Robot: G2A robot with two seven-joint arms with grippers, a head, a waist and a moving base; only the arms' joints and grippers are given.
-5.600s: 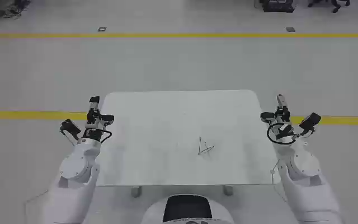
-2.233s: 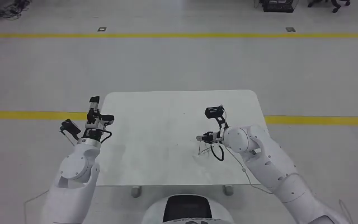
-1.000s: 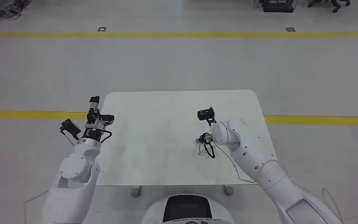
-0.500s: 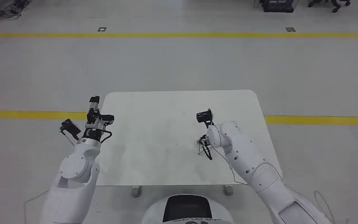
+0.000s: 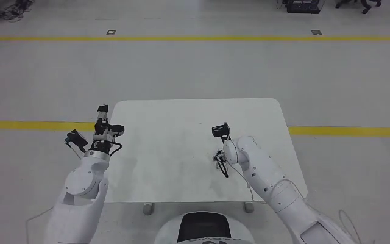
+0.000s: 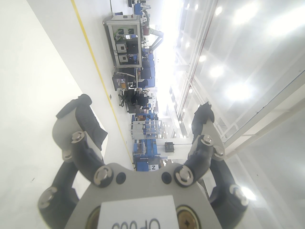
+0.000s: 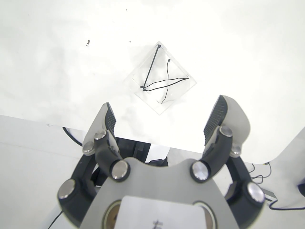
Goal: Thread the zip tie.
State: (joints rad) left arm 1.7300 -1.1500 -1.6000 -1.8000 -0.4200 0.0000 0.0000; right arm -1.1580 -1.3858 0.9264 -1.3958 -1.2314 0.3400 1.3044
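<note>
Four thin black zip ties [image 7: 152, 65] lie crossed on a small clear square tray [image 7: 182, 90] on the white table [image 5: 170, 134], near its front edge. My right gripper [image 7: 162, 117] hangs above the tray, a little nearer the table's front edge, open with nothing between its ribbed pads [image 7: 213, 117]. In the top view the right gripper [image 5: 218, 157] sits over the ties at the table's front right and covers most of them. My left gripper [image 5: 102, 122] stays at the table's left edge; the left gripper [image 6: 143, 106] is open, empty and faces the room.
The table's front edge [image 7: 71, 126] runs just under the right gripper, with floor and the table's frame below it. A few small dark specks [image 7: 87, 42] mark the tabletop beyond the tray. A yellow floor line [image 5: 36, 125] passes behind the table.
My right arm came in from the table's right side and now hangs over the zip ties; in the last second it drew slightly left and inward. The left arm has kept still.
</note>
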